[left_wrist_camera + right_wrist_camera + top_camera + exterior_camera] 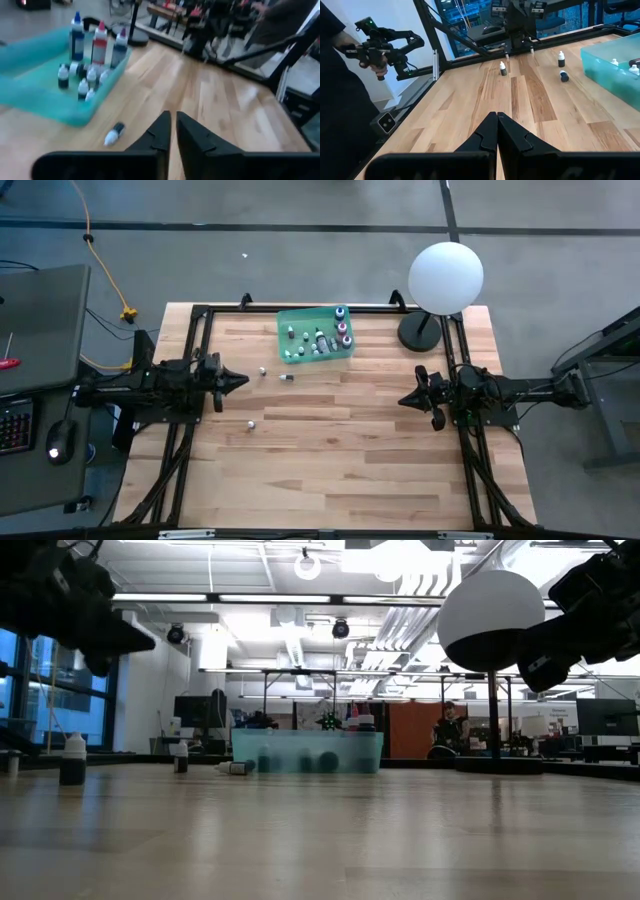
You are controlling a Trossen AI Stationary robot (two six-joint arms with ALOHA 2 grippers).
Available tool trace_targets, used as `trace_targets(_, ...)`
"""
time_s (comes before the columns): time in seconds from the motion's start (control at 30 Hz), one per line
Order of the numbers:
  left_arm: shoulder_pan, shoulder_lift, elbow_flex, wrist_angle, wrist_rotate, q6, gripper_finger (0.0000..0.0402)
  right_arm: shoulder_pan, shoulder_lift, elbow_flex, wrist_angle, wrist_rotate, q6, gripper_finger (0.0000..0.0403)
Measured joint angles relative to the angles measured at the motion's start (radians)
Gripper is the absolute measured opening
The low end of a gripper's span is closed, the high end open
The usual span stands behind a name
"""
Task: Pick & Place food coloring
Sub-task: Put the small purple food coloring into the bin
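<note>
Bottles [318, 340] in tray [300, 318] | left gripper [243, 380] jaws barely parted | right gripper [404, 400] jaws pressed together

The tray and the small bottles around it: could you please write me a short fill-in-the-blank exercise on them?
1. The tray is coloured ____.
2. The number of bottles on the bare table outside the tray is ____.
3. Of those, the bottle nearest the tray is lying on its ____.
4. The white globe lamp stands at the table's far ____ corner in the high view.

Missing words: green; three; side; right
</note>
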Motion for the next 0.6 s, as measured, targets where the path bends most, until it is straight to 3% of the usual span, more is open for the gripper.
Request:
trace_targets(0.3,0.000,0.054,0.020,0.223,-0.014,0.100,0.0153,0.000,0.000,0.000,0.000,0.000,0.000,0.0000)
trace_targets(0.47,0.000,0.256,0.160,0.169,-0.040,0.218,0.0200,0.000,0.000,0.000,0.000,0.000,0.000,0.0000)
trace_targets(0.6,0.000,0.497,0.330,0.076,-0.006,0.278,0.0216,0.000,0.000,0.000,0.000,0.000,0.000,0.0000)
